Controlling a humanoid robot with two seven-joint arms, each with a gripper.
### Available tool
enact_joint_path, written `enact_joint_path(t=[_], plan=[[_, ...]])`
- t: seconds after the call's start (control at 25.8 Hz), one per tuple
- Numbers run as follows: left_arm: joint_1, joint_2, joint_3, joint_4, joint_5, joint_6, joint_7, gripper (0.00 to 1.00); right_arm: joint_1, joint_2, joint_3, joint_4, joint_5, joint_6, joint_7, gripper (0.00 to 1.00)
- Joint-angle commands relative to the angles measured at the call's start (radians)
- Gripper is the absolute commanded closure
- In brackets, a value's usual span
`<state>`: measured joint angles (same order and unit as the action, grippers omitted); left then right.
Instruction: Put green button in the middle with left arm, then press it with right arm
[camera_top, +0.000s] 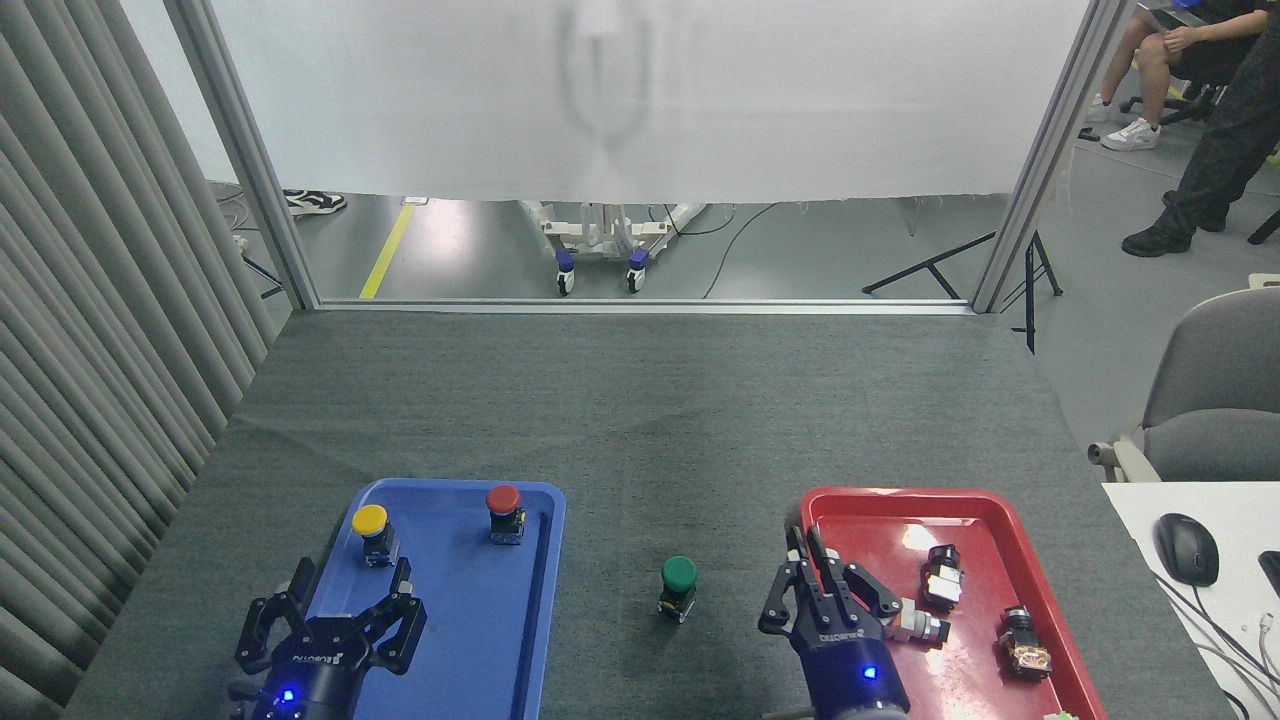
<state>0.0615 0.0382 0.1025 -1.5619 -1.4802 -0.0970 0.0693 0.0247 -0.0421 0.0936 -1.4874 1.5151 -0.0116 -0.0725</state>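
Observation:
The green button (680, 574) stands upright on the bare dark grey mat in the middle (640, 440), between the two trays, with nothing touching it. My right gripper (815, 570) hovers to the button's right, over the left rim of the red tray (905, 496); its fingers are drawn together and hold nothing. My left gripper (335, 600) is at the bottom left, over the near left part of the blue tray (455, 486). Its fingers are spread open and empty.
A yellow-capped button (371, 530) and a red-capped button (504, 510) stand in the blue tray. Three small switch parts (940, 575) lie in the red tray. To the right are a white desk with a mouse (1186, 548) and a grey chair (1215, 390).

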Motion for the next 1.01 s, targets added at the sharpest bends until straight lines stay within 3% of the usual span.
enact_joint_path(t=[0.0,0.39,0.97], plan=[[0.000,0.000,-0.001,-0.001,0.000,0.000,0.000,0.00,0.063,-0.027,-0.068,-0.050,-0.003,-0.028,-0.001,0.00],[0.000,0.000,-0.017,-0.001,0.000,0.000,0.000,0.00,0.123,-0.062,-0.169,-0.082,-0.010,-0.030,0.011,0.00],[0.001,0.000,-0.021,0.000,0.000,0.000,-0.002,0.00,0.118,-0.082,-0.175,-0.096,-0.039,-0.027,0.010,0.00]])
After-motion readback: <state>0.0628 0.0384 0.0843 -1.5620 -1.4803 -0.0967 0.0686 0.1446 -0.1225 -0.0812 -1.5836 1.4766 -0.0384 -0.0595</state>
